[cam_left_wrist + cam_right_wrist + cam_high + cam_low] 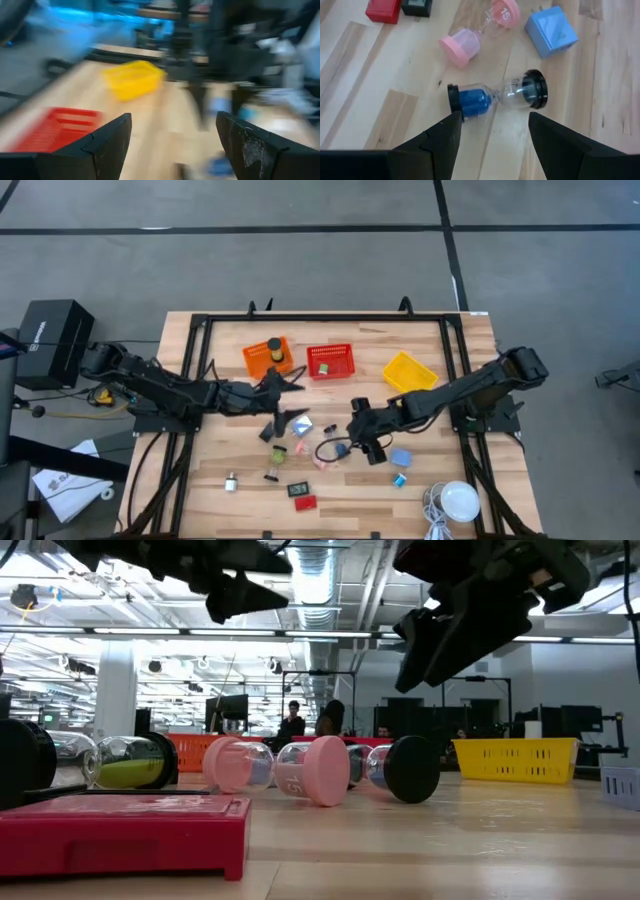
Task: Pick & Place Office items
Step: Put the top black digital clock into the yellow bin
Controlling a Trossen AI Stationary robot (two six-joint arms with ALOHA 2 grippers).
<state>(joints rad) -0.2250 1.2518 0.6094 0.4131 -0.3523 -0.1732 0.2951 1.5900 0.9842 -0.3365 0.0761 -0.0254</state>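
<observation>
Right wrist view shows the right gripper (492,131), fingers apart and empty, hovering over a black-capped blue sand timer (496,97) lying on the table (365,80) beside a pink timer (480,31), while the left gripper (283,383), also spread, hangs near the orange basket (258,359).

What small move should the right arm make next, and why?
Probably lower straight down. The right tool hangs open just above the black-capped sand timer with blue sand, which lies on its side on the table, untouched, roughly centred between the fingers.
</observation>
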